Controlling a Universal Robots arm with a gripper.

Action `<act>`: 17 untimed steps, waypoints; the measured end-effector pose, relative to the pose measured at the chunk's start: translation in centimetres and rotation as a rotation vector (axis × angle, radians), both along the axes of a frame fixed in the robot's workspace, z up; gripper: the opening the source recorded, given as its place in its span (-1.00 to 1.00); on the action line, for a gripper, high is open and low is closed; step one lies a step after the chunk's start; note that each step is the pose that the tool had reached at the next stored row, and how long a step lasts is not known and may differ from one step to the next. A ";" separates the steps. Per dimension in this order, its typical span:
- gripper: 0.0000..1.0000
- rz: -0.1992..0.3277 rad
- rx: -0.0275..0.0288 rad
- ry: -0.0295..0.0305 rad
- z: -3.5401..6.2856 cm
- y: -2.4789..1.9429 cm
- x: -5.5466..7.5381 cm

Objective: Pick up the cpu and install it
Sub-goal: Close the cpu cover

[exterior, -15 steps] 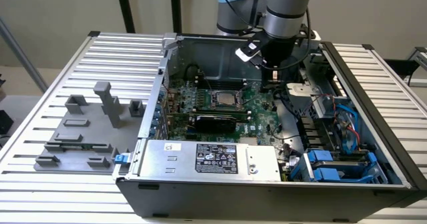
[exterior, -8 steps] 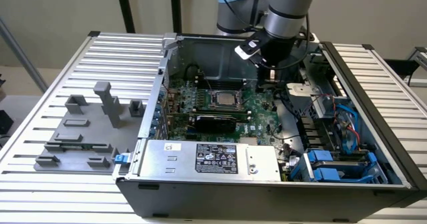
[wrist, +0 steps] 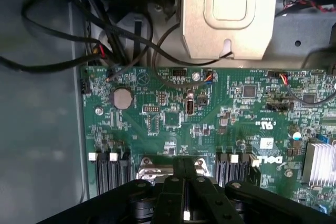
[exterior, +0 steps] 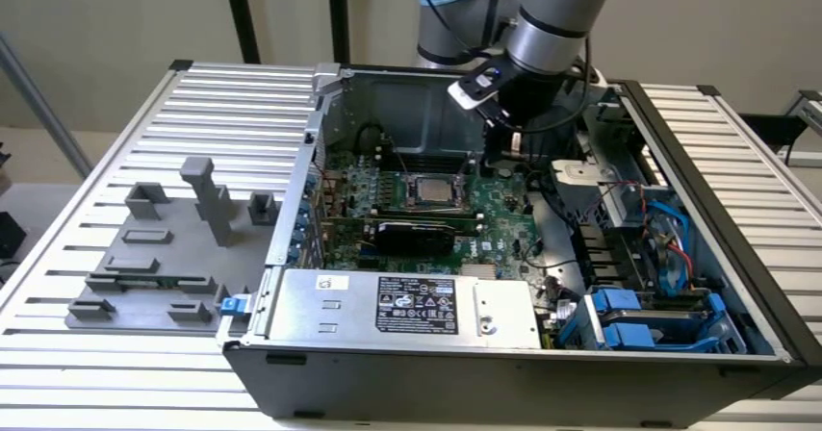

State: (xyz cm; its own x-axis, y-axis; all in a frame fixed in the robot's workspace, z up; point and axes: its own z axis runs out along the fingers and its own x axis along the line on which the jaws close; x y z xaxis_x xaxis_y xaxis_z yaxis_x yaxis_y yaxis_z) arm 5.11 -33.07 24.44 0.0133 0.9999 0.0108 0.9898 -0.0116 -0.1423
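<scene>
the cpu (exterior: 432,192) lies flat in the dark socket on the motherboard (exterior: 499,215), inside the open computer case (exterior: 331,99). it is near the gripper (exterior: 503,162) but apart from it, off toward the exterior view's left of the fingertips and lower down. the gripper hangs over the board's edge with its fingers pressed together and nothing pinched between them. in the wrist view the closed gripper (wrist: 185,182) points at the green motherboard (wrist: 220,108), with a bright metal part (wrist: 149,170) just behind the fingertips that i cannot identify. judging by this, the carrying step looks finished. the chip seems to rest in its seat and the grey fixture blocks (exterior: 161,258), well away from the hand outside the case, show no chip on them. whether the chip is fully home or the socket frame is latched cannot be told. any move from here calls for care, since black cables (wrist: 52,61) and a metal bracket (wrist: 231,19) sit close ahead of the hand. a sideways sweep could snag them or nudge the chip out of square.
</scene>
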 end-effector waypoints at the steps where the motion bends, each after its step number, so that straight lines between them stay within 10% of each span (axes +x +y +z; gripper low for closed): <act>1: -0.79 0.002 0.0013 0.0067 0.00 0.00 -0.1; 8: -0.79 0.009 0.0105 0.0426 -0.07 0.00 -1.2; 17: -0.79 0.022 0.0259 0.0665 -0.24 0.00 -3.0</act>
State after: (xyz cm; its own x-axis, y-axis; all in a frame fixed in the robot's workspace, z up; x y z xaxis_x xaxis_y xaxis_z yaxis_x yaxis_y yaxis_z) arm 2.14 -33.07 24.21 -0.0069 0.9993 0.0365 0.9781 0.0143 -0.2077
